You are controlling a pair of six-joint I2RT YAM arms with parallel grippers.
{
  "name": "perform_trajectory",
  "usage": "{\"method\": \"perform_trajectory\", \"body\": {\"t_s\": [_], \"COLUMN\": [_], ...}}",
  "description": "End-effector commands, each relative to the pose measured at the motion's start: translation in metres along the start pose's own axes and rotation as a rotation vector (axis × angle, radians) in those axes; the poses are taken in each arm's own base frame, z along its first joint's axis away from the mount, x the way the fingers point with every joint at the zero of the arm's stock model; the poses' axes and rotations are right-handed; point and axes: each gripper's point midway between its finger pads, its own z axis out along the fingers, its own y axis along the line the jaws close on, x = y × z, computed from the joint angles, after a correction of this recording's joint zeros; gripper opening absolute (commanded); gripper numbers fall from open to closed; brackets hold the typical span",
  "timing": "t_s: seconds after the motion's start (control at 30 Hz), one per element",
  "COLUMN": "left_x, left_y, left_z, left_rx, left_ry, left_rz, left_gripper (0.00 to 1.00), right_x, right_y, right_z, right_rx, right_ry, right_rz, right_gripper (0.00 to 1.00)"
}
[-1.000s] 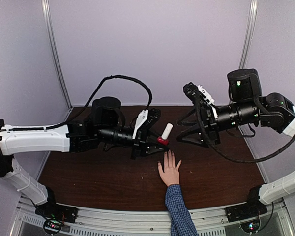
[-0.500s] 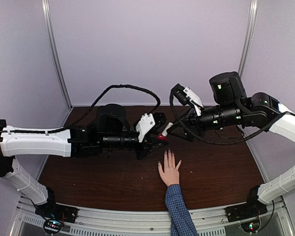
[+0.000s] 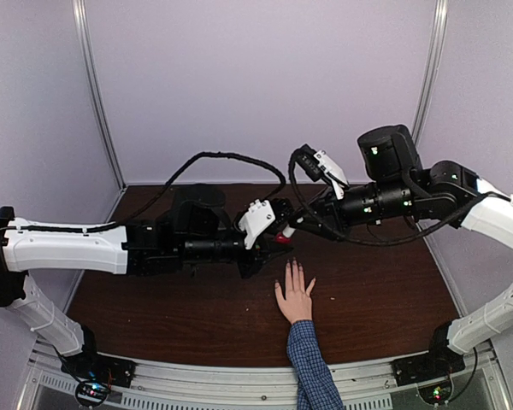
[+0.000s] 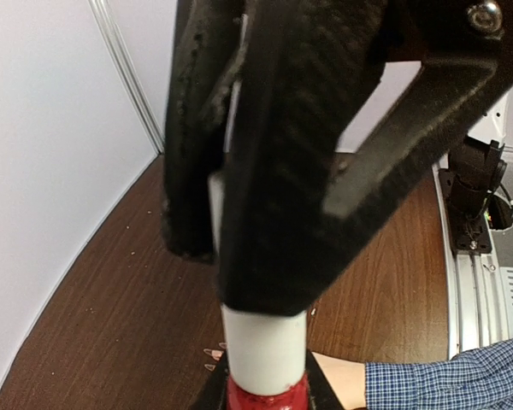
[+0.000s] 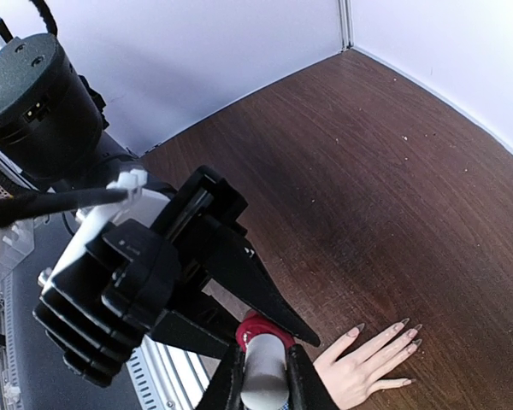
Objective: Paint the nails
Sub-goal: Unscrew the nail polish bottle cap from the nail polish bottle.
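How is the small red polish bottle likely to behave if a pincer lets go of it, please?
The polish bottle looks small, rigid and probably light. Its tall white cap above a narrow body suggests it may tip easily. Being round, it would likely roll across the table.

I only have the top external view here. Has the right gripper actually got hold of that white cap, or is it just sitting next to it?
Observer: It has hold of it. In the right wrist view, the right gripper has a finger pressed against each side of the white cap.
Operator: And is the bottle itself held?
Observer: Yes. The left gripper is clamped on the red polish bottle just under the cap.
Operator: How do the nails look?
Observer: The hand lies flat with its fingers spread. The nails that show look pale, with no red I can make out.
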Motion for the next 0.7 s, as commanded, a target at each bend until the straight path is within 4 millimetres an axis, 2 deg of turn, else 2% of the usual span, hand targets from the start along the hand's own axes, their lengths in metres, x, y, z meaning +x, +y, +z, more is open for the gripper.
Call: {"method": "perform_trajectory", "body": {"t_s": [0.0,0.1,0.27,0.4,0.67], "left_x": [-0.023,-0.027,-0.035,-0.043,-0.053], "left_y": [0.006,-0.007,-0.047,-0.075,-0.113], "left_z": [-0.002,-0.003,-0.009,-0.02,-0.044], "left_rx": [-0.025,0.053,0.293,0.469,0.757], "left_ry": [-0.062,-0.08,-0.114,-0.159,-0.213], "left_rz": [0.014,0.015,0.023,0.034,0.022], "left_gripper": [0.0,0.0,0.0,0.0,0.0], "right_x": [-0.009,-0.009,-0.009,-0.008,-0.005], "right_y": [0.003,0.009,0.022,0.032,0.055], "right_z": [-0.002,-0.005,-0.013,-0.019,-0.036], "right_rx": [-0.015,-0.046,-0.114,-0.163,-0.285], "right_ry": [-0.028,-0.026,-0.038,-0.045,-0.056], "right_rz": [-0.014,-0.054,-0.136,-0.197,-0.297], "right_gripper": [0.15,0.12,0.09,0.08,0.06]}}
